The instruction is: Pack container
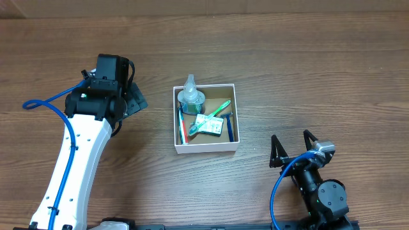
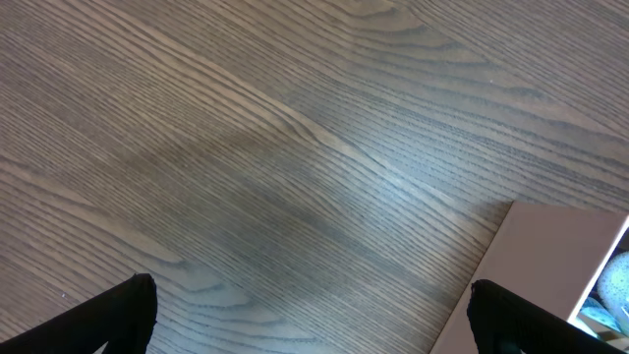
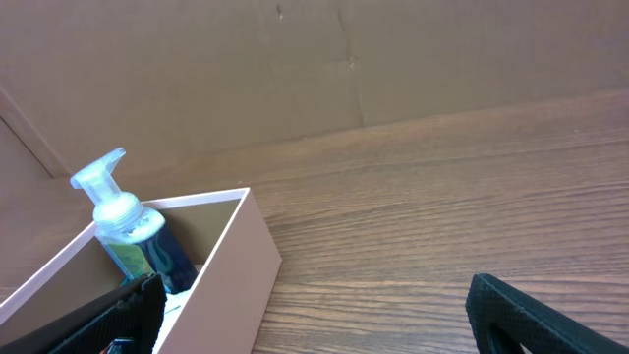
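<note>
White container (image 1: 206, 148) w/ pump bottle (image 1: 190, 96), green toothbrush (image 1: 220, 109) inside.

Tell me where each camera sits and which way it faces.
Overhead: above the table, facing straight down on the container, left arm and right arm.
Left wrist: on the left arm, facing down at bare wood and a container corner; left fingers open below.
Right wrist: low, facing across at the container and pump bottle; right fingers open.
Shared: overhead and right wrist both show the pump bottle.
</note>
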